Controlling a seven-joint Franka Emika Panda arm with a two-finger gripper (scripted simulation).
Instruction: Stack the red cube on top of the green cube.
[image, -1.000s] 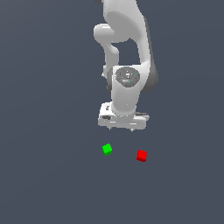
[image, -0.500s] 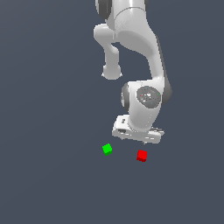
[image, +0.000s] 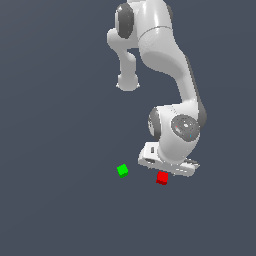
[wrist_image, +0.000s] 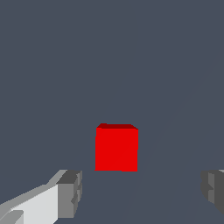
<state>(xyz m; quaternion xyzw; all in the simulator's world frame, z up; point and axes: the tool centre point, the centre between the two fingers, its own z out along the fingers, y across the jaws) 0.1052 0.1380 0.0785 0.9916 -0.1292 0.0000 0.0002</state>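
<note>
The red cube (image: 162, 177) lies on the dark floor, with the green cube (image: 122, 170) a short way off toward the exterior view's left. My gripper (image: 169, 171) hangs low, right over the red cube, and its white hand sits just above the cube's upper edge. In the wrist view the red cube (wrist_image: 116, 148) sits just beyond the grey fingertips (wrist_image: 70, 194), nearer to that one than to the other. The gripper (wrist_image: 142, 192) is open, with a wide gap and nothing held. The green cube does not show in the wrist view.
The floor is a plain dark grey with no other objects on it. My arm's upper links (image: 160, 45) rise above and behind the cubes.
The arm has swung toward the exterior view's right and dropped, bringing the gripper from above the gap between the cubes down over the red cube. Neither cube has moved.
</note>
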